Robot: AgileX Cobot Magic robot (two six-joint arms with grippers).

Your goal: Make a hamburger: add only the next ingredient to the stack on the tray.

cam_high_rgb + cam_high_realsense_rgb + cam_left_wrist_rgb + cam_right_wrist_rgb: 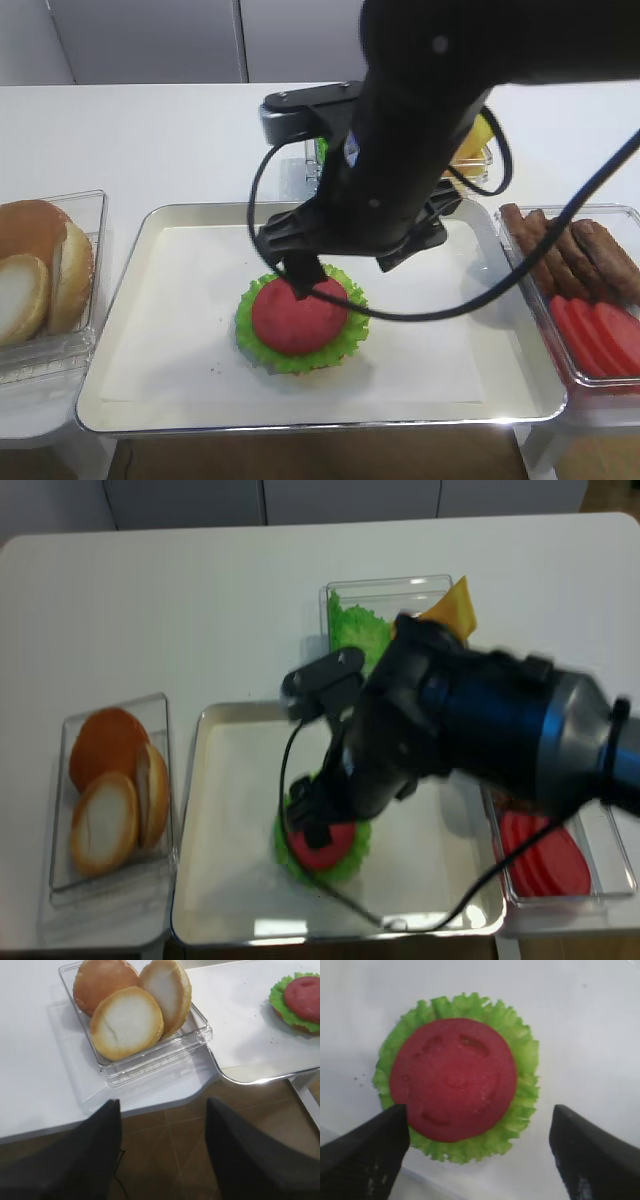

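The tomato slice (298,315) lies flat on the ruffled green lettuce of the stack (250,338), near the middle of the silver paper-lined tray (300,425). In the right wrist view the tomato slice (452,1077) is centred on the lettuce (522,1050). My right gripper (480,1112) hangs just above it, open, its two black fingers wide apart and holding nothing. The big black arm hides the tray's back part in the high view. My left gripper (162,1102) is open and empty, off the table's front left edge over the brown floor.
A clear tub of bun halves (50,270) stands left of the tray. Right of it a tub holds brown patties (570,250) and more tomato slices (600,335). Behind the tray a tub holds loose lettuce (355,620) and yellow cheese (455,605).
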